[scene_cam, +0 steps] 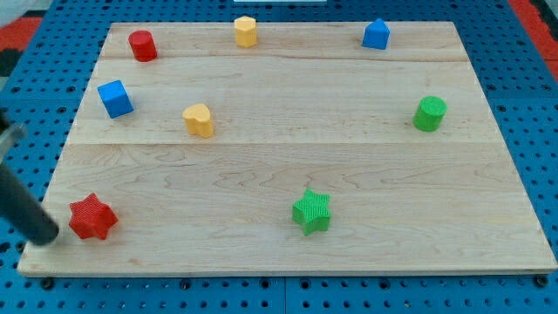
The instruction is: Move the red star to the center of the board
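The red star (91, 217) lies near the board's bottom left corner. My tip (45, 236) is the lower end of a dark rod that comes in from the view's left edge. The tip sits just left of the red star and slightly below it, a small gap apart. The wooden board (288, 174) fills most of the view.
A red cylinder (142, 45), a yellow hexagonal block (246, 31) and a blue block (376, 35) stand along the top. A blue cube (115, 98) and a yellow block (199, 120) lie at the left. A green cylinder (429, 113) is at the right, a green star (311, 211) at bottom centre.
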### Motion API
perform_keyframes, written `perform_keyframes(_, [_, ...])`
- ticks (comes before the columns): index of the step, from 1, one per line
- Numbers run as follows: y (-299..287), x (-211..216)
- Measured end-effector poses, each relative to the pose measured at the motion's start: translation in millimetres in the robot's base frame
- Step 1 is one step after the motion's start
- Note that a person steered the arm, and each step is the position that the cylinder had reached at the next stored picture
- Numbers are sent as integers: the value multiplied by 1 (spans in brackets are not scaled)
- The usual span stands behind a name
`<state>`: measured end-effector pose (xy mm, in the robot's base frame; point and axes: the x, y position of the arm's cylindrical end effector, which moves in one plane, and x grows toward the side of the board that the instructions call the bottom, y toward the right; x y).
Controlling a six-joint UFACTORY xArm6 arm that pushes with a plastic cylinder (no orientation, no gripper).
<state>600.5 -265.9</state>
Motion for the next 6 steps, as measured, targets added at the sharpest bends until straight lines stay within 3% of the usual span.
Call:
perform_keyframes(1, [43,-7])
perform_keyframes(2, [45,-48])
perform_keyframes(4, [22,-73])
perform_keyframes(6, [166,-99])
